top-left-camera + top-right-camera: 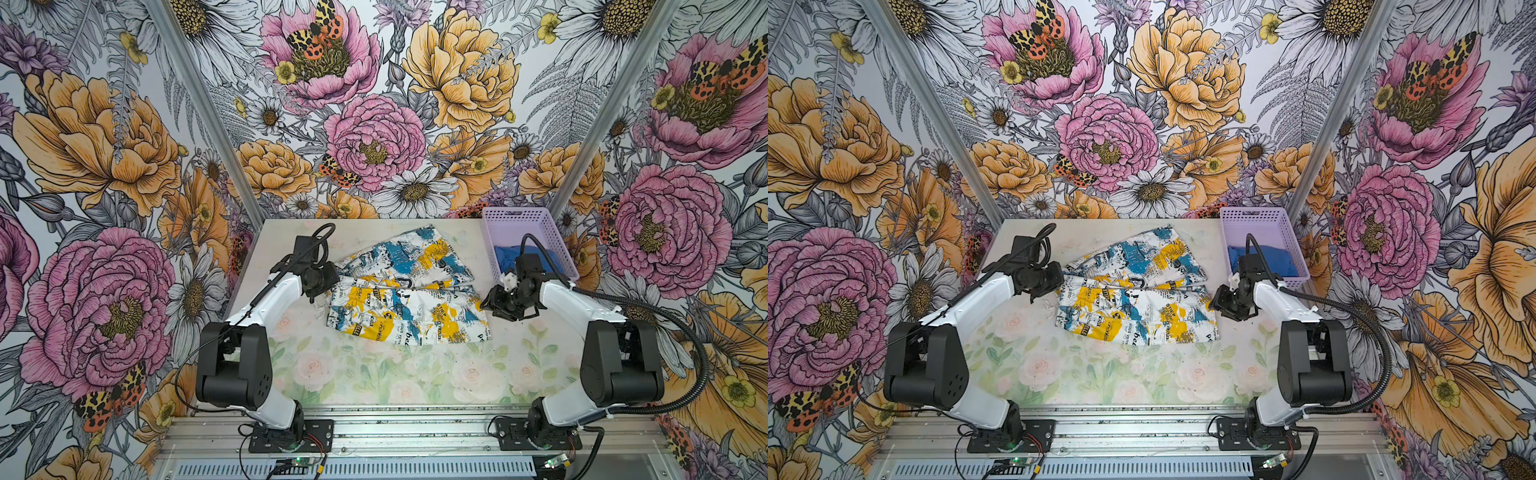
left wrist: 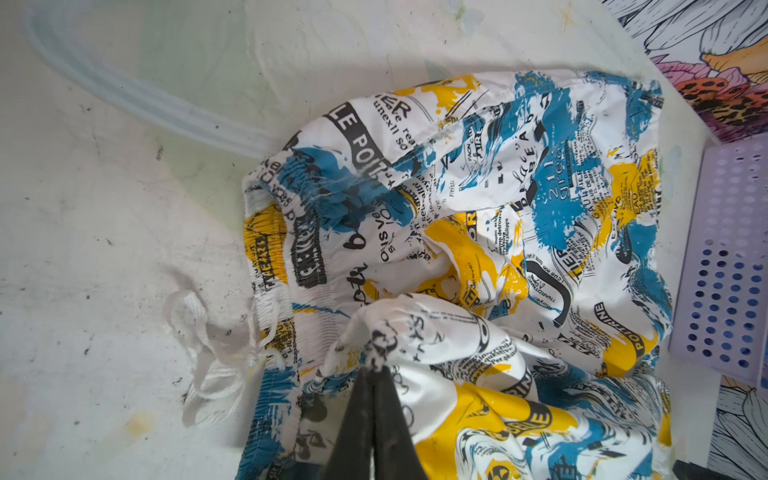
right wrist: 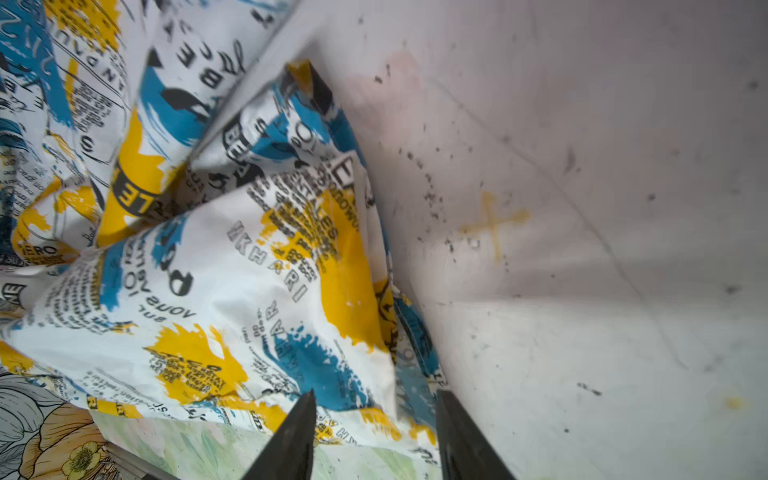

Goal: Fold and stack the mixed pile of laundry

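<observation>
Floral walls (image 1: pixel 104 145) enclosed a scuffed, rose-printed table (image 1: pixel 374 374). Left end effector (image 2: pixel 375 370) pinched the printed garment (image 1: pixel 409 291); right end effector (image 3: pixel 374 394) stood parted.

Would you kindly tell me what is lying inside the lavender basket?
A crumpled blue garment lies in the basket; the right arm covers part, and anything beneath is hidden.

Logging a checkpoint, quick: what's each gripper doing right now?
Left gripper: shut, pinching a fold of the printed garment.
Right gripper: open, jaws apart at the garment's edge, holding nothing.
</observation>
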Available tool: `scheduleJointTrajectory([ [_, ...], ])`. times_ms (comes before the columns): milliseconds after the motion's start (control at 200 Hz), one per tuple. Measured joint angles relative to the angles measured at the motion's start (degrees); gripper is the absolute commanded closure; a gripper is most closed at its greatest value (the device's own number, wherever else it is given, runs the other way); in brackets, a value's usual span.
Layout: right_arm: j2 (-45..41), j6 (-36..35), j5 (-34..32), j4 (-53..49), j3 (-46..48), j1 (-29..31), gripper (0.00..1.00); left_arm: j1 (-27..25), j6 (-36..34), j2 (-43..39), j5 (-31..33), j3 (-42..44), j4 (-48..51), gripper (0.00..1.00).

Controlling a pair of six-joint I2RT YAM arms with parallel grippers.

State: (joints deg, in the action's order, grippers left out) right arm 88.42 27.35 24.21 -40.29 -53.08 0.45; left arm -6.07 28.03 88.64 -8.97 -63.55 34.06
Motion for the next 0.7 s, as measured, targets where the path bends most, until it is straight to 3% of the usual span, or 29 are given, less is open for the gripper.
scheduleJointTrajectory([
  [510, 3.0, -0.5, 3.3, 4.0, 1.2, 0.7, 0.62, 0.5, 0.0, 0.0, -1.0, 0.0, 0.0, 1.00],
  [645, 2.8, -0.5, 3.3, 4.0, 2.6, 0.8, 0.70, 0.7, 0.0, 0.0, -1.0, 0.0, -0.1, 1.00],
  [701, 2.6, -0.5, 3.4, 3.9, 3.3, 0.9, 0.79, 0.7, 0.0, 0.0, -1.0, 0.0, -0.1, 1.00],
])
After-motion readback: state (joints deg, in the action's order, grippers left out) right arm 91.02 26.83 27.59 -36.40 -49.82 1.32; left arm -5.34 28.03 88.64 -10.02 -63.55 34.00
